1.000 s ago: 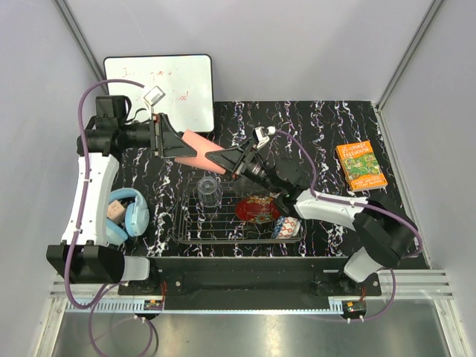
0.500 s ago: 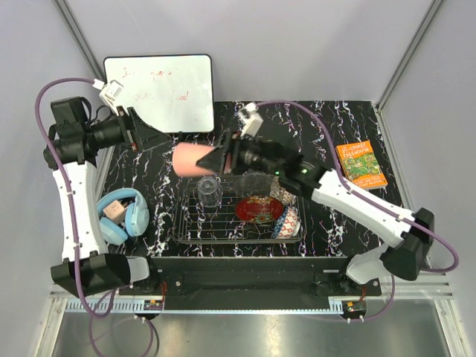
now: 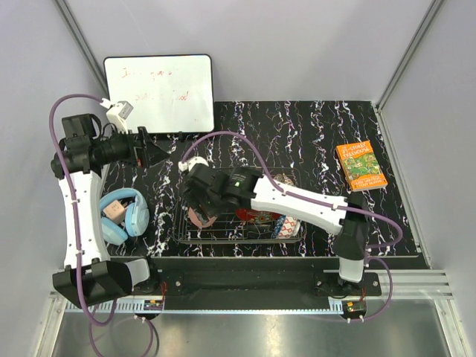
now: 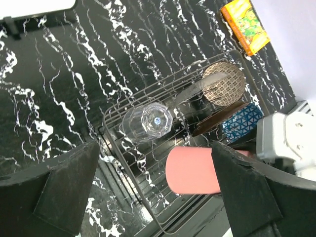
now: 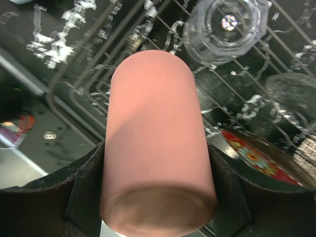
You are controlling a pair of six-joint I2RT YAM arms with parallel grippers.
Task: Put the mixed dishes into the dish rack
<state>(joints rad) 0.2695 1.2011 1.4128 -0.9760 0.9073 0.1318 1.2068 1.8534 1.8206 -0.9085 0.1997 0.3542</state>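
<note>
Since a second ago the salmon-pink cup (image 5: 153, 123) has changed hands. Both of my grippers met on it then, in the air beyond the dish rack (image 3: 245, 232); now only my right gripper (image 5: 155, 165) has it. That arm has swung across to the left and come down, so the cup hangs low over the near-left part of the rack. It is just beside the small clear glass tumbler (image 4: 148, 121), which stands among the wires. Whether the cup touches the wires I cannot tell. My right fingers (image 5: 89, 173) press on the cup's wall from either side, one round end of it turned toward the wrist camera — a firm clamp.

My left gripper (image 3: 158, 149) has let go and drawn back toward the left side of the table (image 3: 320, 126), near the white board (image 3: 160, 93). Its jaws are spread wide and empty, well apart from the cup, and it looks down on the rack from above.

Other dishes sit in the rack. The red gold-patterned plate (image 5: 256, 158) stands on edge to the right of the cup. The blue patterned bowl (image 4: 244, 126) is at the near-right end and the beige speckled bowl (image 4: 222, 84) is tilted up behind the plate. The clear glass bowl (image 5: 296, 94) lies between the tumbler and the beige bowl.

Off the rack, the light-blue headphones (image 3: 126, 216) lie on the table to its left. The orange book (image 3: 361, 165) lies far to the right — well apart from everything else.
</note>
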